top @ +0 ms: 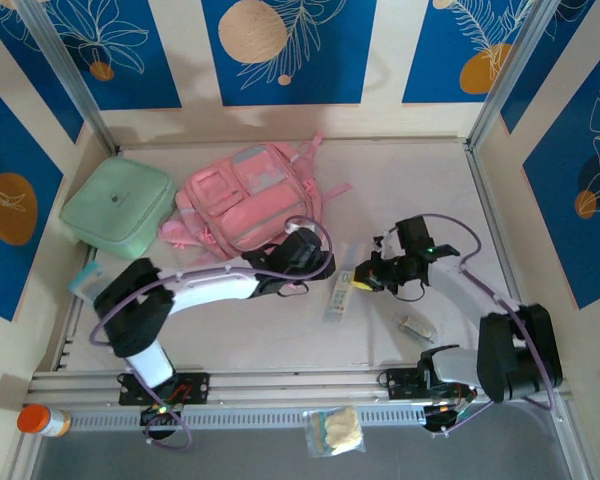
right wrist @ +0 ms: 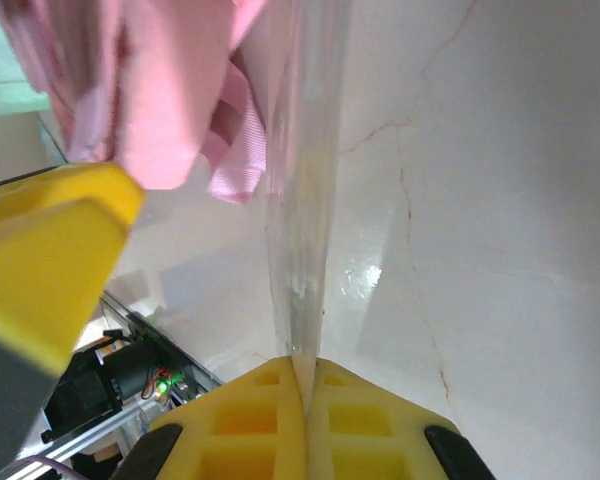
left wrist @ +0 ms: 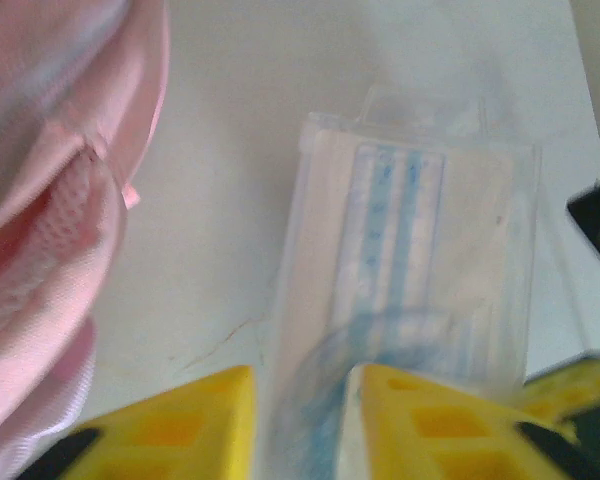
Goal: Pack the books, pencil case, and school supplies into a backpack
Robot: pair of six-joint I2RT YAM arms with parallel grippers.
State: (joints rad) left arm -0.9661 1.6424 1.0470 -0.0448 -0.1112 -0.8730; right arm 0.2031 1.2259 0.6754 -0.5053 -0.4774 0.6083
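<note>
Clear plastic flat packet (top: pixel 337 292) of blue-printed rulers lies on white tabletop (top: pixel 280 340), just beside pink fabric backpack (top: pixel 250 200). Right gripper (right wrist: pixel 307 400) is clamped on its thin edge; left gripper (left wrist: pixel 300 420) stands apart, astride its end. Expect light, floppy, slippery film: grip over the stiff rulers

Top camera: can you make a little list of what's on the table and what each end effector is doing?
Backpack: large pink fabric backpack, lying at the back of the table
Pouch: mint green square pouch, left of the backpack
Packet: flat clear plastic packet with blue markings, between the arms
Left end effector: fingers apart, either side of the packet's end
Right end effector: shut on the packet's edge
</note>
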